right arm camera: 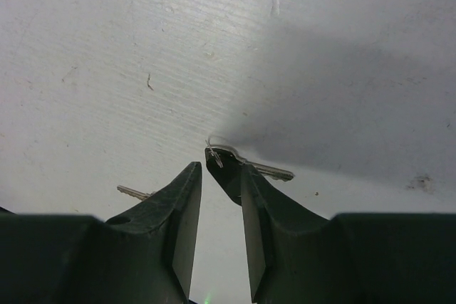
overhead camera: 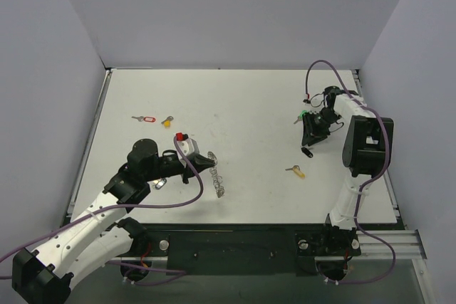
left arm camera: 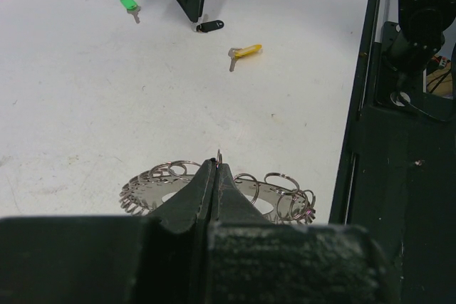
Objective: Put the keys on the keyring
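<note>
White tabletop (overhead camera: 242, 105) boxed in by grey walls (overhead camera: 235, 12) fills the top view. At lower left the left gripper (overhead camera: 206, 161) sits raised with the keyring (overhead camera: 218, 183) at its tip, probably to steady the ring for threading. Across the table the right gripper (overhead camera: 311, 135) points down among a green key (overhead camera: 303, 114), a black key (overhead camera: 307, 152) and a yellow key (overhead camera: 296, 171). A red key (overhead camera: 146, 119) and an orange-yellow key (overhead camera: 167, 122) lie well apart from them, toward the left side

From the left wrist, the left gripper (left arm camera: 216, 172) is pressed fully together. A thin wire pokes up from its tip, so I judge that it pinches the keyring (left arm camera: 153, 184), whose scalloped loops hang in the air just beyond

From the right wrist, the right gripper (right arm camera: 203, 164) stands partly apart, with bare table showing through the gap and nothing between the jaws. What seems to be the black key (right arm camera: 274, 171) lies at the fingertips, in line with the gap, so this looks like a pick being lined up, not a grip
</note>
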### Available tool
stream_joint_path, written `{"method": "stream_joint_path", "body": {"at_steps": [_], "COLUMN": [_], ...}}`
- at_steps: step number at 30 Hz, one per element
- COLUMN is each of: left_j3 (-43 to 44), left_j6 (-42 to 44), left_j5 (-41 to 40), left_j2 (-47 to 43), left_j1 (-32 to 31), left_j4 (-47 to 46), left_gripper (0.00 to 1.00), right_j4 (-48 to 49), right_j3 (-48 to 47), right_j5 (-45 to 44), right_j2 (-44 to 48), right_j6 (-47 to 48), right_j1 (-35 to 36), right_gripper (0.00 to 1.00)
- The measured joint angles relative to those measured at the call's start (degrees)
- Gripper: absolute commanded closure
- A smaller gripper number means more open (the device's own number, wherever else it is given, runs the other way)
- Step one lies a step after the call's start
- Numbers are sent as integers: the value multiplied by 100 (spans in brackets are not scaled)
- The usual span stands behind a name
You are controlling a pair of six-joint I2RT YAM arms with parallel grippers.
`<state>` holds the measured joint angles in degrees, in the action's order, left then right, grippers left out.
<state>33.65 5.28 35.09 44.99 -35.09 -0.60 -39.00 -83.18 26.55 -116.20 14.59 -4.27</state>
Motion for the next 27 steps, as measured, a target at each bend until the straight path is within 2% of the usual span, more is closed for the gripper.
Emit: {"method": "stream_joint_path", "body": {"at_steps": [12,19,27], "left_j3": [0,0,0], "left_j6": [2,2,2], "left_j5": [20,39,39], "left_j2": [0,2,2], "left_j1": [0,0,0], "left_j4": [0,0,0], "left_gripper": [100,100,100], "right_j4": [-140,-195,-221], "right_j3": [-31,-42,-42], "right_j5": [35,52,70], "right_j2": [-195,-195,-195], "right_j6": [46,83,127], "right_j1": [63,96,98], "right_gripper": [79,84,82]}}
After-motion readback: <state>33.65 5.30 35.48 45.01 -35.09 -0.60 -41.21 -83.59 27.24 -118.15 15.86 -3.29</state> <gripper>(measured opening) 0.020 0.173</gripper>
